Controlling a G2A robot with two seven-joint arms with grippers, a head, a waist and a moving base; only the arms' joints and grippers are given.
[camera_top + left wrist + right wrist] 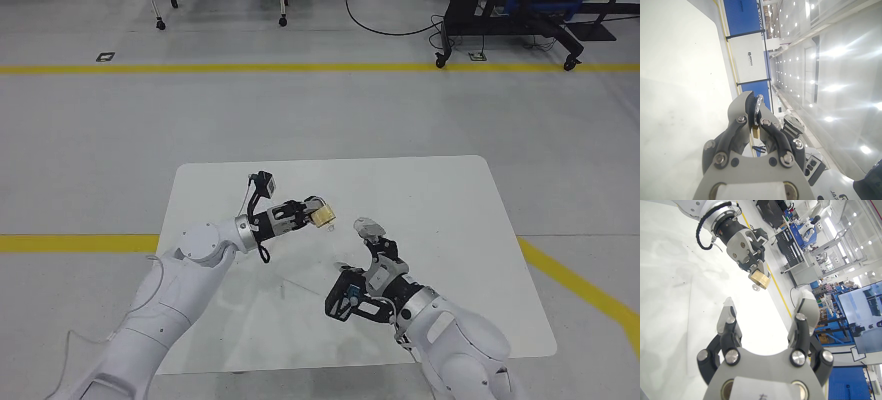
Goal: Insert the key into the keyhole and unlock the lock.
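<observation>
Open air lies between the right gripper point(767, 298), jaws spread, and the small silver key point(755, 287) jutting from the rectangular brass padlock point(761, 280), above the white surface point(677, 313). The left gripper point(759, 272) covers the padlock's shackle end.

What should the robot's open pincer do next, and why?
Probably the right pincer should ease forward and close on the key: it already sits in the padlock held by the left pincer, and the right pincer is open, empty, apart from it.
</observation>
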